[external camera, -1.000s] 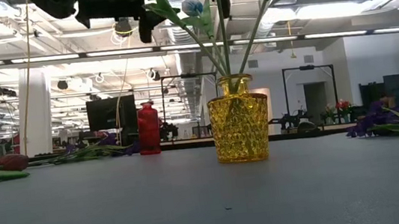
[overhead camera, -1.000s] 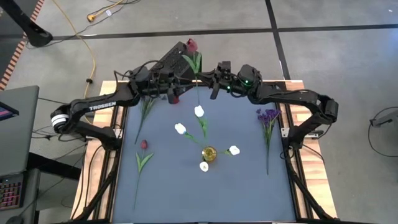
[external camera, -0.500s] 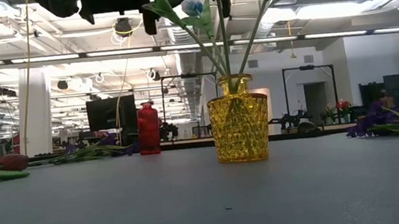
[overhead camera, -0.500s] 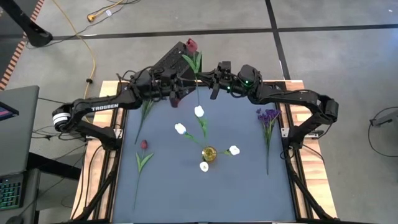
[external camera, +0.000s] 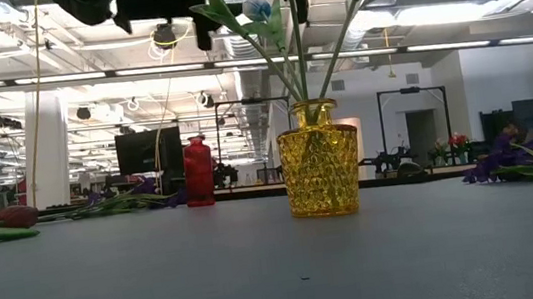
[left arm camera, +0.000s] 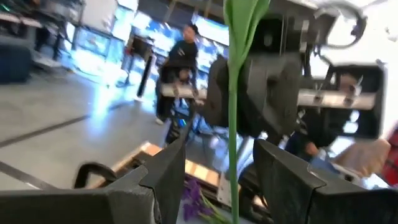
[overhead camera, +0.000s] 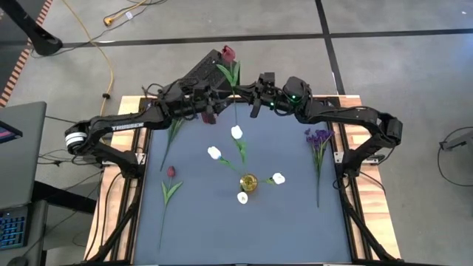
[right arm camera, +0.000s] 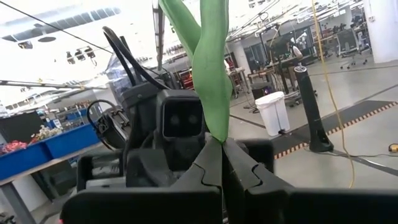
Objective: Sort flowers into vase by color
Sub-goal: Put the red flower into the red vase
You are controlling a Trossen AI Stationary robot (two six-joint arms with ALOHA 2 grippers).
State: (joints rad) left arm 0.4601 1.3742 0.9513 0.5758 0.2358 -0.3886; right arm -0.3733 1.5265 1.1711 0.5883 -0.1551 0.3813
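At the worktop's far edge, our right pincer stays clenched on the dark red tulip; our left pincer, now closer, stands released beside its stem.

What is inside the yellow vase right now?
The yellow vase holds green stems; from above, four white tulips fan out from it. The patterned glass hides how the stem ends sit inside. No red or purple flower is in it.

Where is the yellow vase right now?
In the high view, the yellow vase stands near the table's middle, holding four white tulips, between both arms' sides.
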